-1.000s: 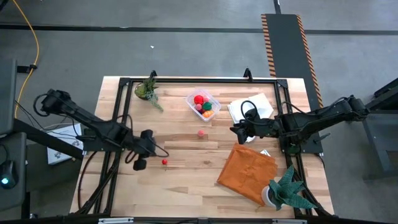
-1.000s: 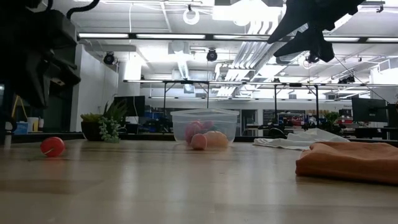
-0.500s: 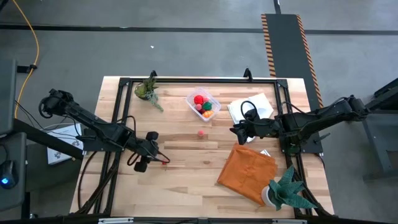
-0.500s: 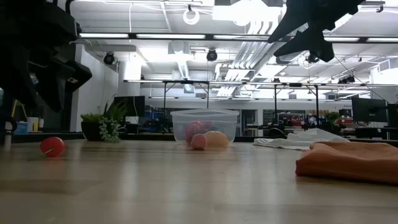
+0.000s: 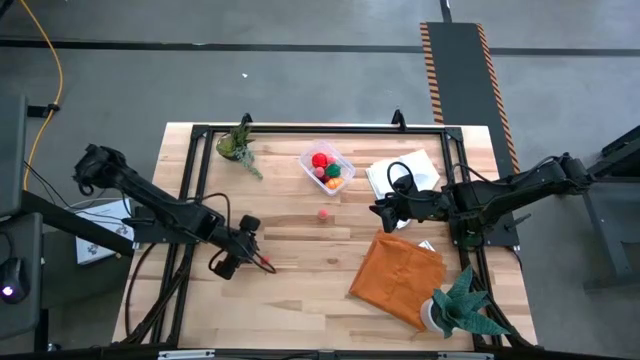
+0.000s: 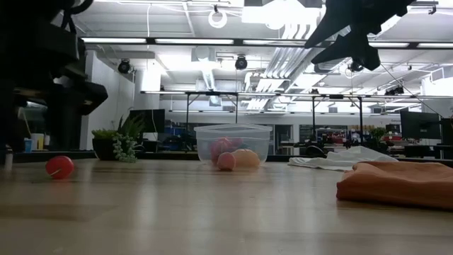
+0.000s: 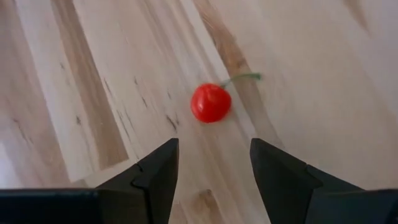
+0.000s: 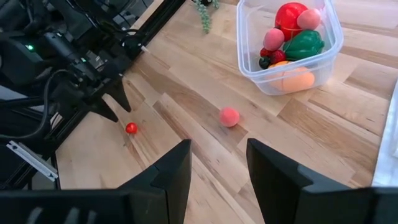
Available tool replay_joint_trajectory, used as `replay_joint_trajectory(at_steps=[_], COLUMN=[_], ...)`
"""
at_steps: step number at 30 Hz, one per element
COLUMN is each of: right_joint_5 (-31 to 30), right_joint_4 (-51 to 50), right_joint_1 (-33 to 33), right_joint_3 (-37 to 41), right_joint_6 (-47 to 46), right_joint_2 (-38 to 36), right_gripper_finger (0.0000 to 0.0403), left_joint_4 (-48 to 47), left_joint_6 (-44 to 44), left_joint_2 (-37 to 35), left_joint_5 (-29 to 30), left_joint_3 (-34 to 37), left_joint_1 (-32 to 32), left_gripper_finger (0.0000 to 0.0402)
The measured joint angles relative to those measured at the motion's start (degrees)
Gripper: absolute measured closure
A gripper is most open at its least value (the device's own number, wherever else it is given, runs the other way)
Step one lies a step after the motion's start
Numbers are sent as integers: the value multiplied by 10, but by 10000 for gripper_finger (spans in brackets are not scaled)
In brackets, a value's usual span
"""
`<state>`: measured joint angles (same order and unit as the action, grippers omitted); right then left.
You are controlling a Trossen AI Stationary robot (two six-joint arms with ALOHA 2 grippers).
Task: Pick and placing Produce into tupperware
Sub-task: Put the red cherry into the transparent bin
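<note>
Cherry showing bright red with a thin green stem – pink ball sitting on pale striped wood table. Clear tupperware holding red, pink, green, orange pieces; cloth reading orange.

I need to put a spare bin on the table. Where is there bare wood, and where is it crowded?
Bare wood: the near strip between the left gripper at the red cherry and the orange cloth, and the patch between the potted plant and the tupperware. Crowded: the right side, with the white cloth, right gripper and second plant.
</note>
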<state>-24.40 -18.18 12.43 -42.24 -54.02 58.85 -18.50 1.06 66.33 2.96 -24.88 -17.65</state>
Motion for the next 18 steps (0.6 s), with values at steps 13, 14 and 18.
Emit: replay_joint_trajectory(at_steps=[13, 14, 18], right_joint_5=[0, 0, 0], right_joint_4=[3, 3, 3], right_joint_1=[0, 0, 0], right_joint_3=[0, 0, 0], right_joint_6=[0, 0, 0], right_joint_2=[0, 0, 0], right_gripper_finger=[259, 259, 259], left_joint_4=[68, 73, 94], left_joint_6=[3, 6, 22], left_joint_2=[53, 54, 53], left_joint_5=[7, 7, 7], left_joint_3=[0, 0, 0], left_joint_1=[0, 0, 0], left_gripper_finger=[199, 196, 184])
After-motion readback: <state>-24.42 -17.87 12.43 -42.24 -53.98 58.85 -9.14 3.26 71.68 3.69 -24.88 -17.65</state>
